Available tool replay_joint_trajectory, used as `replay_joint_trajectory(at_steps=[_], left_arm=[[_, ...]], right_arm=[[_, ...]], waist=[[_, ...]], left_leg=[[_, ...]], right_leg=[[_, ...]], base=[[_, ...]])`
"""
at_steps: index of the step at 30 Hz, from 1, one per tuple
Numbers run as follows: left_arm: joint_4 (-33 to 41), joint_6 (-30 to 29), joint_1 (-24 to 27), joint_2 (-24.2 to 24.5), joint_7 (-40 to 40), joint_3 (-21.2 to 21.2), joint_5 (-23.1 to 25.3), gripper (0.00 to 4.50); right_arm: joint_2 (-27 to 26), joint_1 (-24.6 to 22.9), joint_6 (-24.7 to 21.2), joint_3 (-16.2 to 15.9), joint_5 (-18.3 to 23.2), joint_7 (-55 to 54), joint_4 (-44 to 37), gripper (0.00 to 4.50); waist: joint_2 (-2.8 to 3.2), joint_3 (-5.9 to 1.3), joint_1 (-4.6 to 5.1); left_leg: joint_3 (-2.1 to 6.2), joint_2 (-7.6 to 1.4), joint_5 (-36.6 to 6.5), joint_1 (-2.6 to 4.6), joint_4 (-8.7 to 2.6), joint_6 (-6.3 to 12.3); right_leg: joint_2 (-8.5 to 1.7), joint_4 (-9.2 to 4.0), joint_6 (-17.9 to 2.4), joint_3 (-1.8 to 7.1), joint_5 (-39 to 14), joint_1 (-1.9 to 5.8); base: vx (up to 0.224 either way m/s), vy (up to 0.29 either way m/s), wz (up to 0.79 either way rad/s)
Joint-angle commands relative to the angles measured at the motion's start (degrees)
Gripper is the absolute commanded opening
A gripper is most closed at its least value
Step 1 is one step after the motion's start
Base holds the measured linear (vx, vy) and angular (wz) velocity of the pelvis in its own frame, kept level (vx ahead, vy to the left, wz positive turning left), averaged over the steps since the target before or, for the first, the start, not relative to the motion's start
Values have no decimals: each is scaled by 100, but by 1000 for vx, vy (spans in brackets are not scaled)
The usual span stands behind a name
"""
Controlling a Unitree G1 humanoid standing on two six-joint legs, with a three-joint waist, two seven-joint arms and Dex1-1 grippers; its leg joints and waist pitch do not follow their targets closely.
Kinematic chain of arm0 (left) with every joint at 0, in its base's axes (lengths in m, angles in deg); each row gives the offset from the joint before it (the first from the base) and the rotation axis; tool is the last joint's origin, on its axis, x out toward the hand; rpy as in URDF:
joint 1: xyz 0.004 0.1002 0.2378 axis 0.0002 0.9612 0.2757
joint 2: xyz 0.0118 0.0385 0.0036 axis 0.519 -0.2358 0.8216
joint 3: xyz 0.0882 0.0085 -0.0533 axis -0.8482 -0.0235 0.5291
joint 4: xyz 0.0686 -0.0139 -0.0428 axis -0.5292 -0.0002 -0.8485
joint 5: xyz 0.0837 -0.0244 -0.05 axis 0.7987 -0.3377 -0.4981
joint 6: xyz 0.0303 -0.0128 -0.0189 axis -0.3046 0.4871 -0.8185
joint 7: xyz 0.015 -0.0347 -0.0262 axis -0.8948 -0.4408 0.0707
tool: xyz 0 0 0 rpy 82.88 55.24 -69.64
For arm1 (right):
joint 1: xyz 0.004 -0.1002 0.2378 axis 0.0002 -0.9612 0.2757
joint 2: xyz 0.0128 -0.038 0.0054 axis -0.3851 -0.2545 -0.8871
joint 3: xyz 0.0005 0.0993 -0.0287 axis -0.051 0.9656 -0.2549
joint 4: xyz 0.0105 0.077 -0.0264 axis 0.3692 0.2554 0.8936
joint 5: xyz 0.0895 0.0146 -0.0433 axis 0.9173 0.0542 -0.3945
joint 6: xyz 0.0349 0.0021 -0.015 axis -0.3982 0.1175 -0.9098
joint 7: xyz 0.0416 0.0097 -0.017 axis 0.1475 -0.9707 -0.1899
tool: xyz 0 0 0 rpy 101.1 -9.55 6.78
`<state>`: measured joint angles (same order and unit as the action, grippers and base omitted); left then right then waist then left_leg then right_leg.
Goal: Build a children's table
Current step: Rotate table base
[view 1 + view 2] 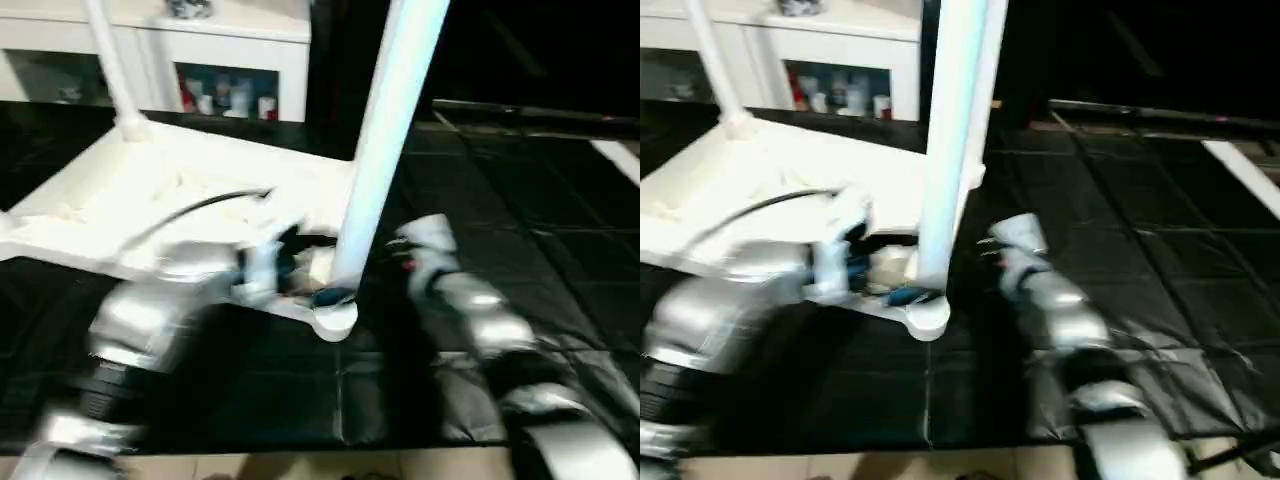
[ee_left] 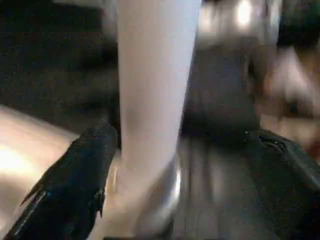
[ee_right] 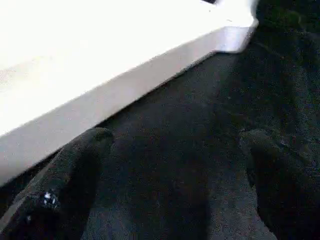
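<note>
The left gripper has its two black fingers spread wide. The near leg stands between them, close to one finger, with a clear gap to the other; contact cannot be confirmed. In the head views the left gripper sits at the base of this leg, over the near corner socket of the table top.

The right gripper is likewise spread wide and holds nothing. It hovers over the black floor mat, just beside the long white edge of the table top. In the head views the right forearm lies to the right of the near leg, apart from it.

The table top lies upside down on the black floor mat. The near leg stands upright in its near corner socket. A second leg stands upright in the far left corner. Behind the table stands a white cabinet.
</note>
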<state>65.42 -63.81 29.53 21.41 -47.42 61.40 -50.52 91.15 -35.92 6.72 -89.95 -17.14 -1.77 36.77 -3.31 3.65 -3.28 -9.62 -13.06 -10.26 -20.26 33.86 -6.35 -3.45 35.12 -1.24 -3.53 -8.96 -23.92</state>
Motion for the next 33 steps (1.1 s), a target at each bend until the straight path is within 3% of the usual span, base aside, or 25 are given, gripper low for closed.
replay_joint_trajectory(at_steps=[1, 5, 6, 7, 8, 9, 10, 11, 12, 13, 16, 17, 21, 26, 29, 33], left_arm=[[-711, 602, -291, 270, -366, -354, 632, 420], [-1761, 1524, -708, 381, -243, -743, 1401, 412], [-1906, 1655, -768, 396, -235, -807, 1511, 393], [-2400, 2081, -991, 445, -265, -1060, 1869, 382], [-2615, 2259, -1090, 429, -243, -1139, 1988, 382], [-2788, 2382, -1174, 381, -199, -1164, 2045, 376], [-2915, 2473, -1232, 341, -187, -1167, 2067, 361], [-3036, 2547, -1288, 277, -186, -1152, 2054, 361], [-3129, 2598, -1333, 216, -225, -1143, 2021, 349], [-3342, 2747, -1421, 120, -264, -1151, 2035, 340], [-3679, 3006, -1562, -31, -281, -1210, 2126, 321], [-4061, 3285, -1709, -178, -243, -1226, 2243, 301], [-4596, 3570, -1925, -410, -339, -1188, 2229, 271], [-5037, 3845, -2061, -558, -449, -1216, 2340, 228], [-5201, 3927, -2113, -626, -449, -1183, 2340, 203], [-5555, 4102, -2231, -746, -558, -1113, 2360, 158]], right_arm=[[336, -149, -127, -81, 81, 581, -510, 450], [686, -435, -371, -184, 382, 1455, -1231, 450], [738, -483, -389, -205, 423, 1579, -1345, 450], [961, -688, -510, -286, 600, 2056, -1802, 450], [1058, -776, -568, -311, 657, 2205, -1989, 450], [1139, -849, -597, -328, 721, 2350, -2145, 450], [1190, -898, -620, -335, 761, 2432, -2249, 450], [1246, -956, -821, -326, 876, 2528, -2403, 450], [1302, -1010, -949, -327, 961, 2612, -2549, 450], [1358, -1104, -1017, -314, 1032, 2678, -2756, 450], [1454, -1277, -1102, -317, 1148, 2807, -3105, 450], [1623, -1453, -1337, -375, 1330, 3116, -3467, 450], [1844, -1738, -1483, -392, 1397, 3278, -3951, 450], [2107, -1874, -2084, -352, 1682, 3430, -4350, 450], [2179, -1929, -2189, -345, 1750, 3514, -4463, 450], [2299, -2054, -2453, -341, 1966, 3673, -4742, 450]], waist=[[131, -407, -14], [140, -420, -58], [128, -415, -58], [183, -419, -64], [157, -424, -62], [181, -426, -76], [168, -431, -76], [199, -446, -85], [180, -433, -83], [236, -435, -95], [182, -444, -113], [227, -432, -128], [214, -429, -217], [248, -406, -213], [258, -406, -220], [241, -422, -240]], left_leg=[[-61, 64, -1319, 30, -389, -1], [-60, 54, -1354, 49, -381, 29], [-49, 52, -1309, 17, -394, 35], [-48, 47, -1349, 40, -388, 38], [-49, 49, -1354, 33, -383, 60], [-41, 48, -1321, 29, -384, 79], [-47, 44, -1312, 23, -378, 86], [-39, 38, -1306, 30, -369, 58], [-47, 49, -1320, 20, -371, 65], [-38, 37, -1354, 31, -372, 42], [-48, 52, -1363, 22, -362, 98], [-45, 59, -1383, 21, -364, 122], [-51, 63, -1436, 40, -351, 152], [-41, 62, -1520, 53, -364, 137], [-36, 62, -1546, 51, -357, 141], [-27, 51, -1419, 35, -359, 178]], right_leg=[[-257, -404, -918, 226, -1371, 350], [-288, -424, -847, 238, -1544, 365], [-293, -429, -840, 230, -1570, 381], [-297, -436, -858, 232, -1576, 362], [-292, -440, -842, 232, -1556, 374], [-292, -431, -860, 233, -1475, 382], [-301, -430, -912, 233, -1410, 386], [-320, -403, -971, 230, -1369, 387], [-302, -421, -1025, 224, -1395, 392], [-320, -413, -1073, 226, -1423, 384], [-303, -446, -1045, 224, -1412, 400], [-305, -464, -1031, 217, -1514, 394], [-317, -520, -847, 209, -1921, 396], [-302, -573, -797, 194, -2188, 384], [-320, -590, -742, 181, -2371, 377], [-324, -568, -783, 189, -2151, 396]], base=[[0, 0, 0], [0, 0, 0], [0, 0, 0], [0, 0, 0], [0, 0, 0], [0, 0, 0], [0, 0, 0], [0, 0, 0], [0, 0, 0], [0, 0, 0], [0, 0, 0], [0, 0, 0], [0, 0, 0], [0, 0, 0], [0, 0, 0], [0, 0, 0]])
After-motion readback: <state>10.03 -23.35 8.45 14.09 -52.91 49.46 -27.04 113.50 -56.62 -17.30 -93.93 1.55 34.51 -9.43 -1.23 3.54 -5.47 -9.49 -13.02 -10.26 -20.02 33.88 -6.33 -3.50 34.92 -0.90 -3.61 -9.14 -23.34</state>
